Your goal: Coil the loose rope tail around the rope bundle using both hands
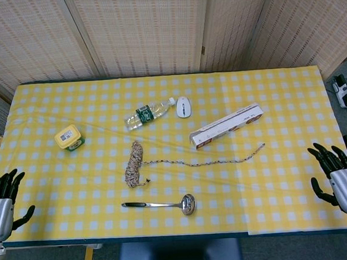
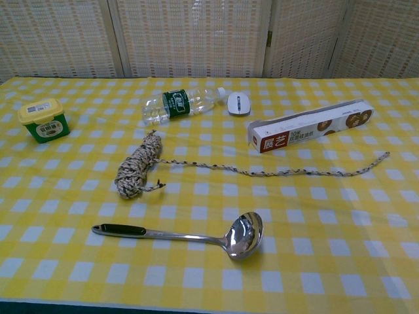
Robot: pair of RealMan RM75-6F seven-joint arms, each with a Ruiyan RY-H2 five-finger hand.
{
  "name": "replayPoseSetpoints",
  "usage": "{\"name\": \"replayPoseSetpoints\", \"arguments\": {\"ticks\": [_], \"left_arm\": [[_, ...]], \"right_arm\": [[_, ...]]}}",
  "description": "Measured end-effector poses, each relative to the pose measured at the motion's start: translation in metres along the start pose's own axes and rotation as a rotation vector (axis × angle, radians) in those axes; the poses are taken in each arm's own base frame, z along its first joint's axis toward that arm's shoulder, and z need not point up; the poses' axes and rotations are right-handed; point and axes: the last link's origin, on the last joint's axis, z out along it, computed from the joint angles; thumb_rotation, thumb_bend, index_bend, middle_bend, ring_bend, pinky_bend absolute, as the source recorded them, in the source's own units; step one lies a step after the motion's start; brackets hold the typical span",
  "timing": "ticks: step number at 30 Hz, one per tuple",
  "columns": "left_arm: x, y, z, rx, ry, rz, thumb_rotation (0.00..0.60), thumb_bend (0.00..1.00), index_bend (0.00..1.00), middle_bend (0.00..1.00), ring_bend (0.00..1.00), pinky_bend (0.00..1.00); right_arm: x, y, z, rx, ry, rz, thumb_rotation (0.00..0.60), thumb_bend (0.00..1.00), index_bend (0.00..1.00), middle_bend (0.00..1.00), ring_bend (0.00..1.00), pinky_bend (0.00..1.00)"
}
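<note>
Fingers spread and empty on both left hand [image 1: 1, 198] and right hand [image 1: 342, 178] at the table edges; mid-table rope bundle [image 2: 136, 169] looks light and floppy, so I'd pin it and pinch the loose rope tail [image 2: 294, 172].

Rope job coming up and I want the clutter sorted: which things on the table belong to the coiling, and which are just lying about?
For the job:
rope bundle
loose rope tail
left robot hand
right robot hand

Just lying about:
ladle
water bottle
computer mouse
long box
yellow-lidded tub
</note>
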Motion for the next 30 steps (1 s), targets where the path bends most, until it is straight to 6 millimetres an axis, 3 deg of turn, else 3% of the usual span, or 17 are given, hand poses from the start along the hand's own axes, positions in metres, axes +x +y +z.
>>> {"name": "replayPoseSetpoints", "arguments": {"ticks": [12, 18, 22, 30], "left_arm": [[-0.005, 0.006, -0.002, -0.008, -0.026, -0.015, 0.600, 0.32, 0.14, 0.10, 0.10, 0.10], [-0.002, 0.021, 0.004, -0.074, -0.027, -0.039, 0.600, 0.32, 0.16, 0.11, 0.12, 0.13], [0.003, 0.045, 0.017, -0.178, -0.028, -0.083, 0.600, 0.32, 0.17, 0.13, 0.14, 0.16], [0.006, 0.118, 0.061, -0.431, -0.040, -0.142, 0.600, 0.32, 0.22, 0.17, 0.17, 0.18]], "right_arm": [[0.000, 0.001, -0.003, -0.007, 0.009, 0.002, 0.600, 0.56, 0.12, 0.07, 0.14, 0.00], [0.000, 0.003, -0.003, -0.008, 0.015, 0.003, 0.600, 0.56, 0.12, 0.07, 0.14, 0.00], [0.002, 0.004, -0.003, -0.007, 0.024, 0.002, 0.600, 0.56, 0.12, 0.07, 0.14, 0.00], [0.002, 0.002, -0.004, -0.001, 0.025, -0.001, 0.600, 0.56, 0.12, 0.07, 0.15, 0.00]]}}
